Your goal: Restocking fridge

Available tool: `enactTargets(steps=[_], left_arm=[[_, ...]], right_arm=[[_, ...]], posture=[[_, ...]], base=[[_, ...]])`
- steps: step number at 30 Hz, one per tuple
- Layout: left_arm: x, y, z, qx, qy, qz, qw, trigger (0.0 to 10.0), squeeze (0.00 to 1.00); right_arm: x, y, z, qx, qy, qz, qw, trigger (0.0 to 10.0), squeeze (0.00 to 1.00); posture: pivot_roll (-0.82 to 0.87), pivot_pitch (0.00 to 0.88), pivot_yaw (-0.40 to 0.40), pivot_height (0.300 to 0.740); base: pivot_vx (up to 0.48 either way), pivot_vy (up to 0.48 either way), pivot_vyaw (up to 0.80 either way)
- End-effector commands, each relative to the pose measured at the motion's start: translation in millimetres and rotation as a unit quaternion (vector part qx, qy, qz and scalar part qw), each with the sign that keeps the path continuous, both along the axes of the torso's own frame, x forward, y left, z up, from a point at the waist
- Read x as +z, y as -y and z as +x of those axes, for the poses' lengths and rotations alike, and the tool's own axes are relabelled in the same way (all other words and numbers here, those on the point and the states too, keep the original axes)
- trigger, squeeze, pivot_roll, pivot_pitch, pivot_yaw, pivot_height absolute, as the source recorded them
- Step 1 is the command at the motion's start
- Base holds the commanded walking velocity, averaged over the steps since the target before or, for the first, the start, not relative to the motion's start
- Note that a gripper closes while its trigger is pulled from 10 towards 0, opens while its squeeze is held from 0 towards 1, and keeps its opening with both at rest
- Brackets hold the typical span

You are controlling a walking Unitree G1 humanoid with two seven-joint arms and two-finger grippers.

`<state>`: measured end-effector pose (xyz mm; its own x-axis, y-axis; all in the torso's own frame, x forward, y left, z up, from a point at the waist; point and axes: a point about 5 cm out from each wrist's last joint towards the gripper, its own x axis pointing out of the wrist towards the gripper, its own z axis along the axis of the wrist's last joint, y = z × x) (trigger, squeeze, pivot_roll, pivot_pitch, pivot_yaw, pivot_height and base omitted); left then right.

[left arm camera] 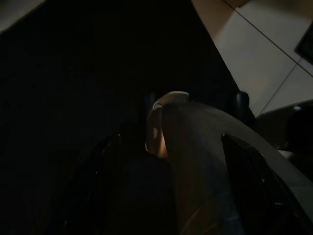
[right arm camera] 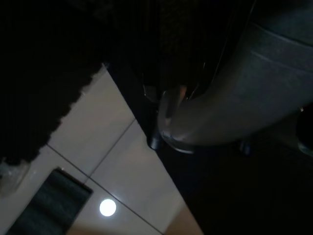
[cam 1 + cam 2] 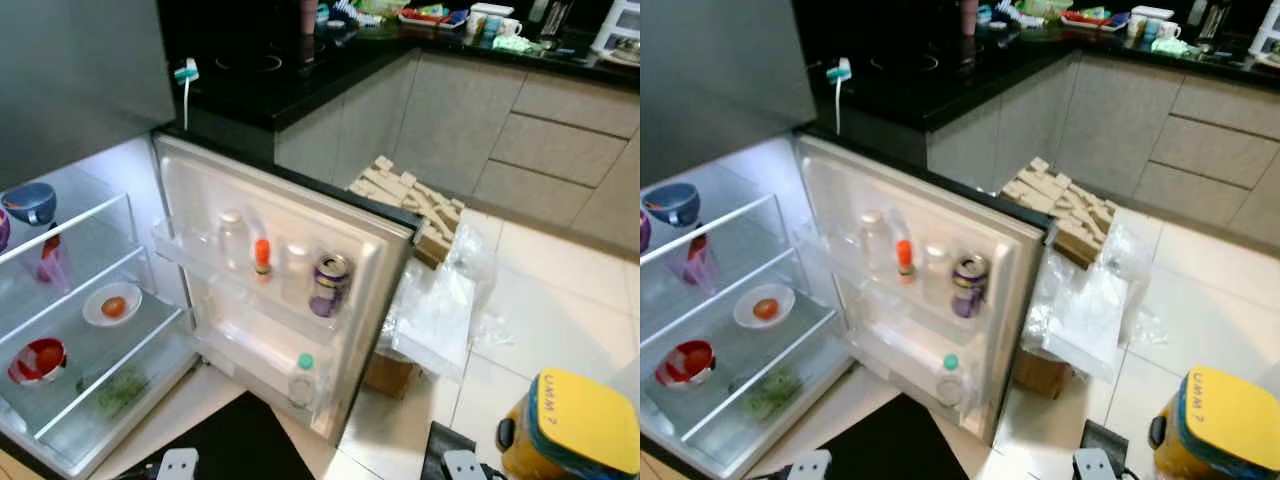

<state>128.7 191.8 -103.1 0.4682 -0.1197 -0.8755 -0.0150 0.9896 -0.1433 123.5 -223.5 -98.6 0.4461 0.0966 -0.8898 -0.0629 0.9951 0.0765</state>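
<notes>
well, the fridge (image 3: pixel 60 150) stands open, white inside, with clear glass shelves (image 3: pixel 95 340); its door (image 3: pixel 290 290) racks hold clear bottles (image 3: pixel 232 238), an orange-capped one (image 3: pixel 262 257) and a shiny purple can (image 3: pixel 329 285). a round white plate (image 3: pixel 111 304) and a red bowl (image 3: pixel 38 361) sit on the shelves. both wrist views are too dark; i cannot tell how either gripper stands.

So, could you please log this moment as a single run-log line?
fridge door: open | door shelf: purple can, orange-capped bottle | shelves: blue bowl, plate | arms: moving, low
</notes>
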Motion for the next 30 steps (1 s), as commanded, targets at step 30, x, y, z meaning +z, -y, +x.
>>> enactTargets(steps=[30], left_arm=[[-2, 1.8, -3.9, -0.005, -0.009, 0.0, 1.0, 10.0, 0.0]], right_arm=[[11, 16.8, 15.9, -0.042, 0.051, 0.018, 0.998, 10.0, 0.0]], posture=[[0.02, 0.0, -0.029, 0.74]], base=[[0.0, 0.0, 0.39]])
